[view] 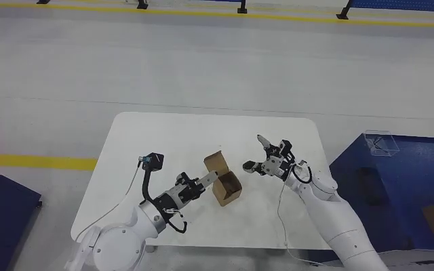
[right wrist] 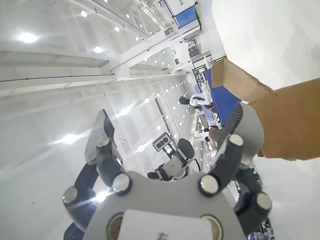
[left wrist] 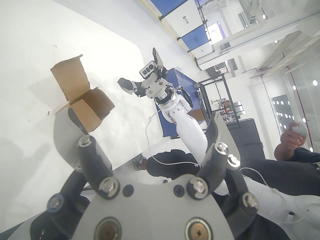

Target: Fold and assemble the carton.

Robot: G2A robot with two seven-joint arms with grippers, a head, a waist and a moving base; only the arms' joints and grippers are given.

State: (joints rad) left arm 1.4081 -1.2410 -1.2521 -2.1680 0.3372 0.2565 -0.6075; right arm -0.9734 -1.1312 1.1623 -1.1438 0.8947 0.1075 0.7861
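Observation:
A small brown carton [view: 226, 188] stands near the middle of the white table [view: 169, 135], its top open and one flap [view: 216, 161] sticking up. My left gripper [view: 203, 181] sits just left of it, open; in the left wrist view one finger [left wrist: 68, 126] overlaps the carton's [left wrist: 93, 107] near side from well above and the other finger [left wrist: 217, 131] stands well apart. My right gripper [view: 254, 153] hovers to the carton's right, open wide with nothing between its fingers. In the right wrist view one finger [right wrist: 241, 121] is close beside the carton [right wrist: 290, 126].
A blue cabinet [view: 380, 183] with a clear container [view: 378, 141] on it stands off the table's right edge. The table's far half and left side [view: 149, 142] are bare. A cable [view: 281, 217] hangs from the right arm.

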